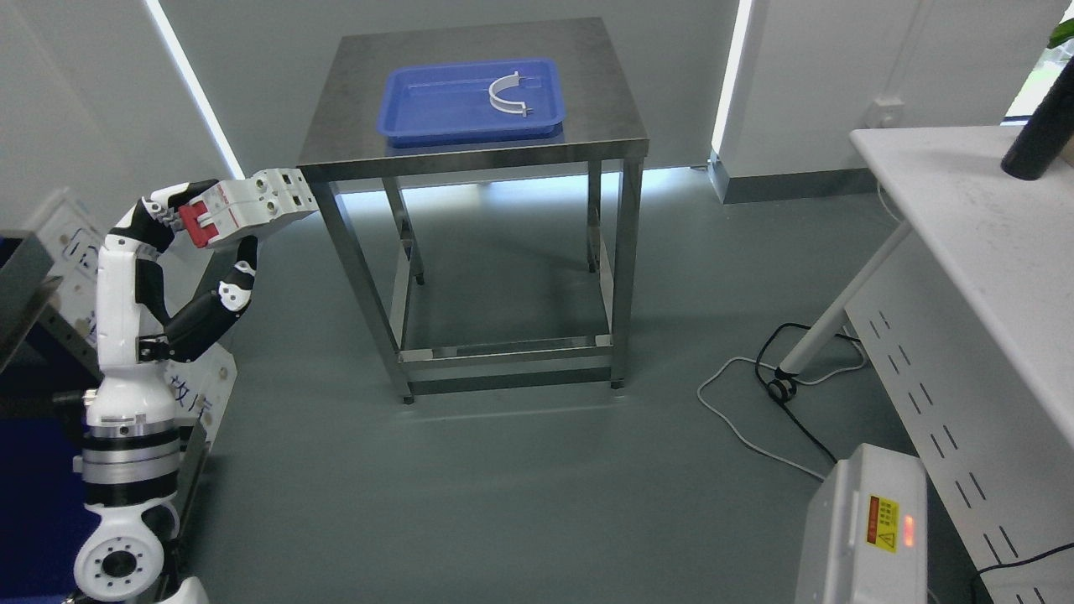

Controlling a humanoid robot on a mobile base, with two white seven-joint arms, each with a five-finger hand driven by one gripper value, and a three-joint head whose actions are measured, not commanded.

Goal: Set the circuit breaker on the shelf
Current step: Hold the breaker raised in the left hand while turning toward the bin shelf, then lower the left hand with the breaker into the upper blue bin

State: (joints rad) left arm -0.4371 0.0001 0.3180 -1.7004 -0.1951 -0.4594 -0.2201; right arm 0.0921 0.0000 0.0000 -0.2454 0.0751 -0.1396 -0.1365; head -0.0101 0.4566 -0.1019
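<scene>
Beside the table's corner, left hand (189, 252) pinches the circuit breaker (252, 205).

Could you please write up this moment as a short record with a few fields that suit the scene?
holding hand: left hand, fingers closed on the circuit breaker
breaker position: in the air, beside the front left corner of the metal table
on the table: blue tray holding a white curved part
right hand: not in view
floor: cables
</scene>
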